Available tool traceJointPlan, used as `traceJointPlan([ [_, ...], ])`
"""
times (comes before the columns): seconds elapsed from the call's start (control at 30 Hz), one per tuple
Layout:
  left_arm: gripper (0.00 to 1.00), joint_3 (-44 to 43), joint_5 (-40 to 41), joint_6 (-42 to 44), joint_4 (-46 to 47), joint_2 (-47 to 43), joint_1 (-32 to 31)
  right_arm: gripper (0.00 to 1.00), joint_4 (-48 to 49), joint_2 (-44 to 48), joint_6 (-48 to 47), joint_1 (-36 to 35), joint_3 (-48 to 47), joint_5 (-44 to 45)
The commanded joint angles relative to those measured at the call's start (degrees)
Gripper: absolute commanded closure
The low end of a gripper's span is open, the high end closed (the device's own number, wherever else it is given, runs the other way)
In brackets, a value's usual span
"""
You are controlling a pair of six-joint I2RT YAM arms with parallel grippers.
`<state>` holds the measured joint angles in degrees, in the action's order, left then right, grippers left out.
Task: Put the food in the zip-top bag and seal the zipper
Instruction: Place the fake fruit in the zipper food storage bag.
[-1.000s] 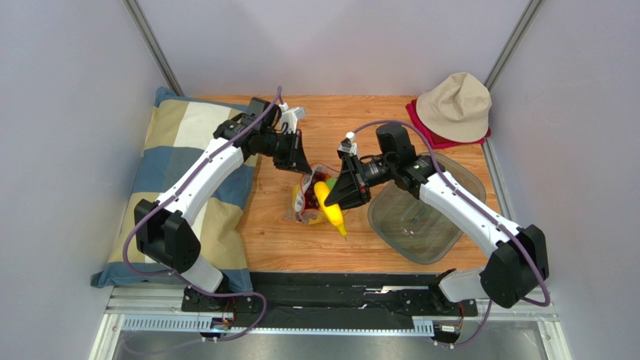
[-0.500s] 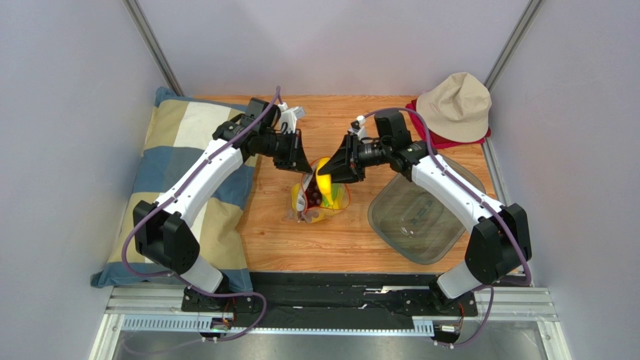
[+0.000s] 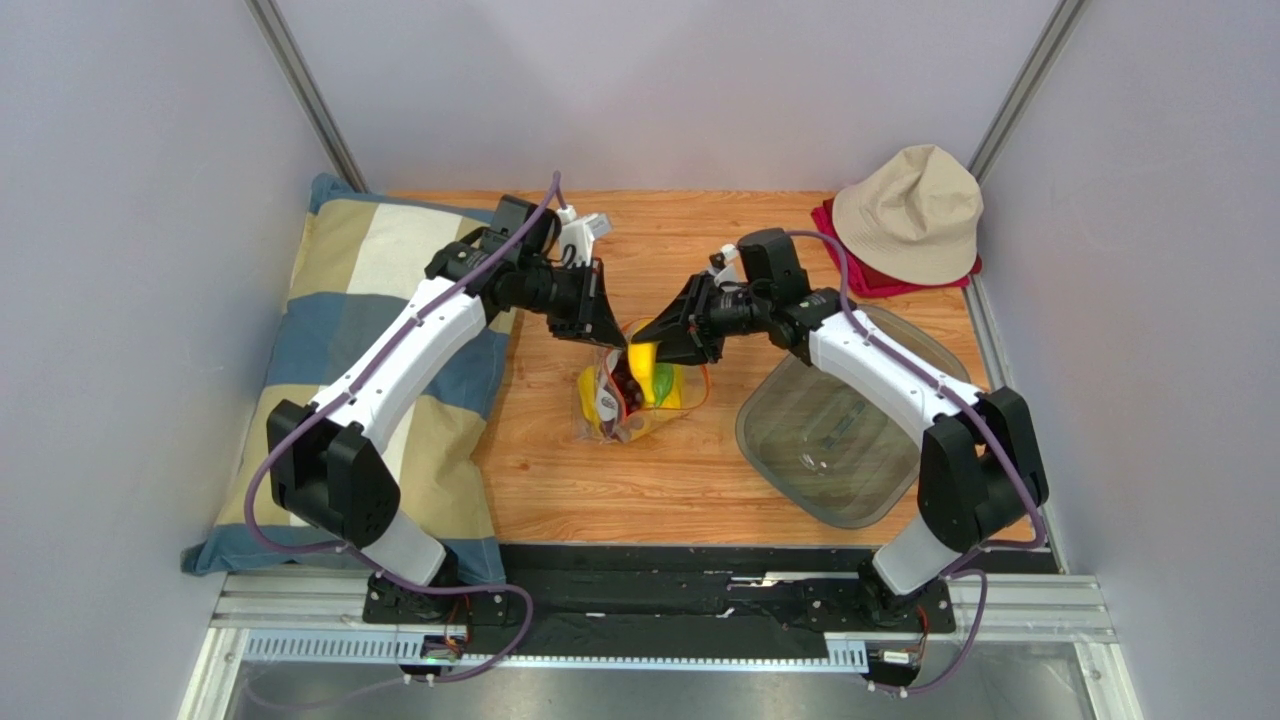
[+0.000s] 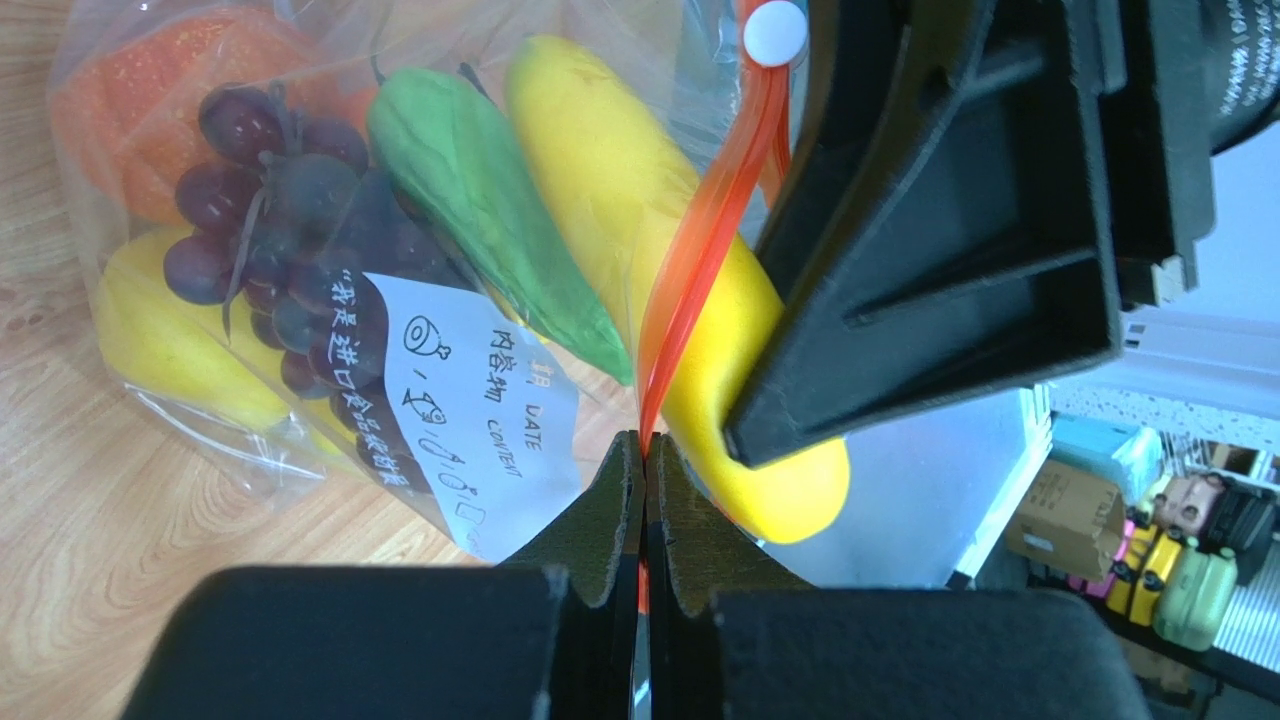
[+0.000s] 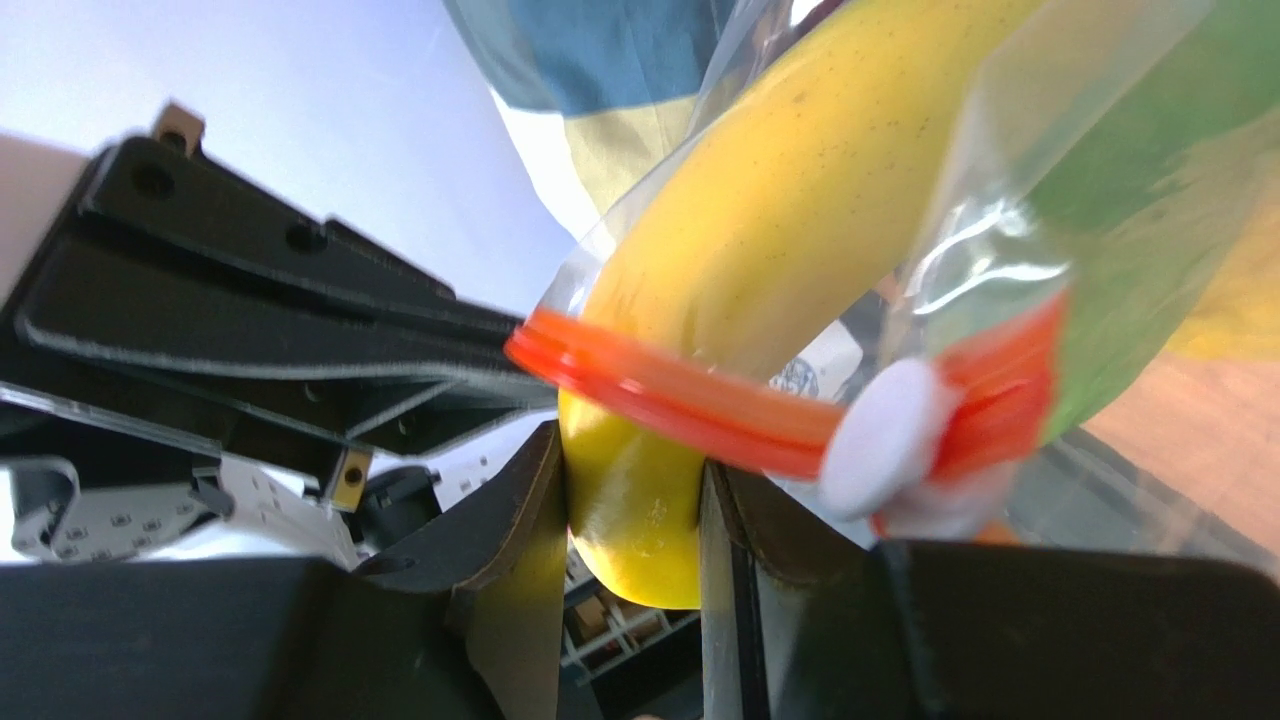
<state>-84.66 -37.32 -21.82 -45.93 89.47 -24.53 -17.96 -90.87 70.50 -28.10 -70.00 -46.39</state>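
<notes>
Now left claw (image 4: 645,450) pinches orange-red zipper (image 4: 706,240); right claw (image 5: 631,483) grips yellow banana (image 5: 751,225).

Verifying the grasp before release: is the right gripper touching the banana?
Touching. The right wrist view shows the lower end of the banana pinched between the two fingers of the right gripper, with no gap on either side.
</notes>
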Motion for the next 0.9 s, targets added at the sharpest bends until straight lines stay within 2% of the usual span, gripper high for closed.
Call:
traceJointPlan([
  [0.0, 1.00, -1.8, -2.6, -0.9, 0.8, 0.3, 0.5, 1.00, 3.9, -1.1, 5.3, -0.6, -2.4, 5.3],
  [0.43, 1.00, -2.6, -4.2, 0.1, -0.9, 1.9, 2.0, 1.00, -0.1, -4.0, 13.8, -2.5, -8.0, 8.8],
  [0.73, 1.00, -3.1, -6.5, 0.3, -1.5, 2.7, 2.6, 1.00, -1.0, -4.8, 13.2, -3.6, -7.4, 14.3],
  [0.83, 1.00, -3.5, -7.9, -0.1, -1.8, 3.1, 3.5, 0.94, 1.8, -4.4, 11.0, -3.8, -5.6, 15.9],
  [0.87, 1.00, -3.7, -8.2, -0.1, -1.9, 3.2, 3.7, 0.88, 3.6, -4.1, 9.8, -3.8, -4.3, 16.2],
])
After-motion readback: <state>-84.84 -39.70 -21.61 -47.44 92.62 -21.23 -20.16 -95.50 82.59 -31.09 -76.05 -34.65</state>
